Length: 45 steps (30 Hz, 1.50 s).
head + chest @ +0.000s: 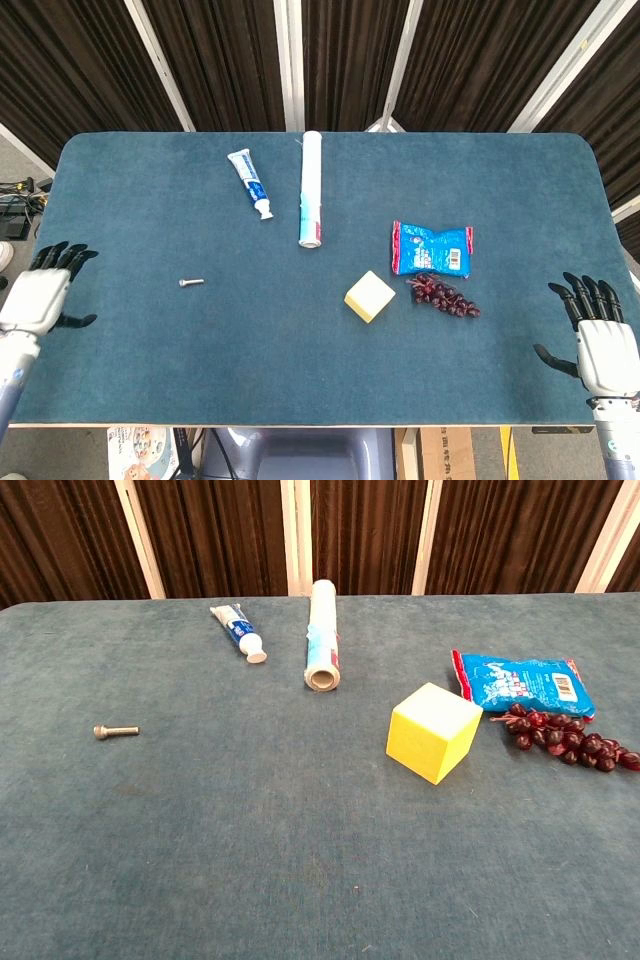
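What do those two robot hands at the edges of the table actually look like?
Both look much like human hands. The left hand and right hand each have a pale grey-white, boxy palm shell with slim black fingers and a black thumb. A light grey wrist section leads off below each. No cables or markings show clearly. The chest view shows neither hand.

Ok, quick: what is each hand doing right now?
Left hand: open, holding nothing, at the blue felt table's left edge.
Right hand: open, holding nothing, at its right edge.
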### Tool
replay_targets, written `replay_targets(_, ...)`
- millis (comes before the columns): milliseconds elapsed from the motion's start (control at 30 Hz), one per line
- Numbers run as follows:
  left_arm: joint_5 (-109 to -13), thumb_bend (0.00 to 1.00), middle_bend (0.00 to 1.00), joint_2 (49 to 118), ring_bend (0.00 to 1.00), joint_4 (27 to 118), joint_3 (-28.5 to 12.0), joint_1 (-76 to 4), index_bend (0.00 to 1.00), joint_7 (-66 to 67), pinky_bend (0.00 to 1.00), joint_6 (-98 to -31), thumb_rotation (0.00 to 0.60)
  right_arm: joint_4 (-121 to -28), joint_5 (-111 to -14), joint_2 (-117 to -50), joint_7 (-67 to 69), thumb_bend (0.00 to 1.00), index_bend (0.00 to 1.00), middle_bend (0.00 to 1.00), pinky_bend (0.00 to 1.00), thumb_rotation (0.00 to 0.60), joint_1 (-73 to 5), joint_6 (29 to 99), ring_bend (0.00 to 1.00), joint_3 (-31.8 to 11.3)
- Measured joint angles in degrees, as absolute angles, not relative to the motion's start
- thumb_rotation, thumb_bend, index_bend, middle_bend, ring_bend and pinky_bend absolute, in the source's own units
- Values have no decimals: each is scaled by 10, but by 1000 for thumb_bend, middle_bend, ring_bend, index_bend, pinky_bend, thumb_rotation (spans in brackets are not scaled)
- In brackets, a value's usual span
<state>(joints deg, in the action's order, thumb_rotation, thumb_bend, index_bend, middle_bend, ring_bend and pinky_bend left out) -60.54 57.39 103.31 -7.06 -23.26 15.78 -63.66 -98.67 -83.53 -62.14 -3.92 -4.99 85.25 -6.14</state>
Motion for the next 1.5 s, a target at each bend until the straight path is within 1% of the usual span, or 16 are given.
replay_targets(100,-517,233,114,587,0,1043,-86,-274,256,209,0,-615,600,-986,-832,-624,-44,153,194,115,0,600,-52,849,42,-61)
replay_targets(200,-436,235,115,609,0,1055,-97,-313,275,266,0,-607,600,-985,-829,-625,-46,153,194,115,0,600,-54,846,42,-62)
replay_targets(300,-364,235,115,631,0,1065,-105,-352,286,320,0,-607,600,-985,-829,-626,-47,153,194,115,0,600,-54,846,42,-62)
replay_targets(400,-320,236,115,656,0,1070,-108,-386,290,367,0,-617,600,-984,-828,-626,-46,154,194,115,0,600,-54,845,42,-62)
replay_targets(467,-305,240,116,672,0,1070,-107,-399,302,387,0,-628,600,-983,-828,-627,-46,153,194,115,0,600,-54,845,42,-62)
replay_targets(567,-290,274,116,701,0,1063,-105,-412,315,404,0,-645,600,-982,-828,-627,-45,154,194,115,0,600,-54,845,42,-62)
replay_targets(767,-270,325,116,764,0,1023,-104,-427,334,414,0,-675,600,-981,-825,-627,-41,153,194,115,0,600,-55,843,42,-63)
replay_targets(1000,-238,329,120,838,0,960,-116,-453,360,437,0,-699,600,-977,-821,-628,-38,153,193,115,0,600,-57,836,42,-63)
replay_targets(1100,-223,329,120,851,0,947,-121,-461,363,447,0,-703,600,-976,-820,-628,-39,153,194,115,0,600,-58,836,42,-63)
replay_targets(1267,-203,331,126,869,0,926,-130,-470,398,455,0,-701,600,-975,-816,-630,-42,153,194,115,0,600,-58,834,42,-63)
replay_targets(1500,-187,333,128,906,0,888,-137,-486,406,480,0,-706,600,-973,-811,-632,-45,154,193,115,0,600,-60,830,42,-64)
